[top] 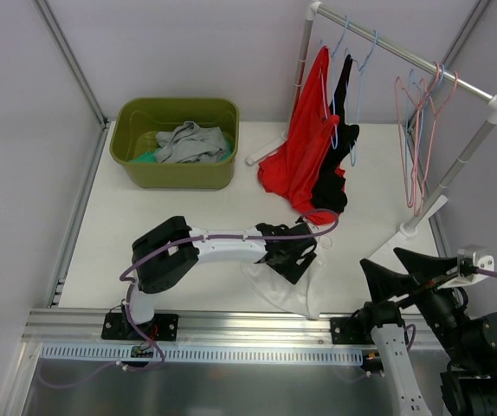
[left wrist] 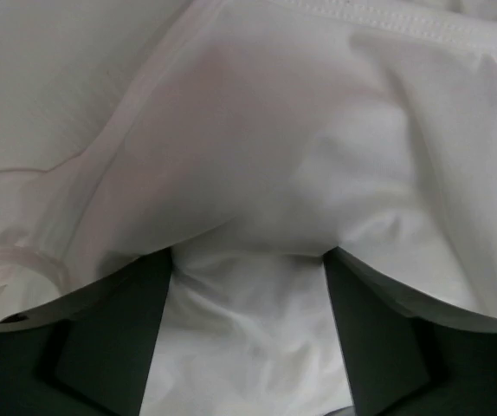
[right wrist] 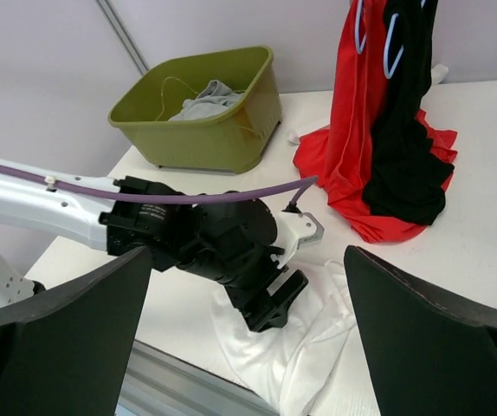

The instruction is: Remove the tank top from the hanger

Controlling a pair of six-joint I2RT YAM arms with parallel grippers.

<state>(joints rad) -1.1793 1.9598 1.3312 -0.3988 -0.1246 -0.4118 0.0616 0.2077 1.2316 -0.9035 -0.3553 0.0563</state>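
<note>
At the far left of the bench (top: 110, 251) stood the bin (top: 136, 178) with grey cloth (top: 192, 141) heaped in it, well apart from my work. My left arm reached across to the near middle, where the white top (top: 287, 293) lay crumpled flat on the bench. My left pincer (top: 293, 258) was pressed down onto it. I judged the reach was meant to pin or gather the cloth so that a hanger could be worked free.

The overhead view showed only the dark wrist sitting on the cloth. My left wrist view showed more: the jaws stood spread, with a fold of the top (left wrist: 318, 130) bunched between them and a seamed edge across the upper frame. A faint pink tint showed through the fabric. Whether that was a hanger I could not tell.

Further right, a red garment (top: 296, 152) and a black one (top: 342, 143) hung from the rack (top: 404, 48), their hems pooling on the bench. Bare hangers (top: 422, 130) dangled near the rack's right end.

My right pincer (top: 402, 270) hovered at the near right edge, spread wide and holding nothing, likely waiting to help. Its wrist view gave a side look at the left pincer (right wrist: 270, 308) on the top (right wrist: 305, 364), which the left wrist view could not give
</note>
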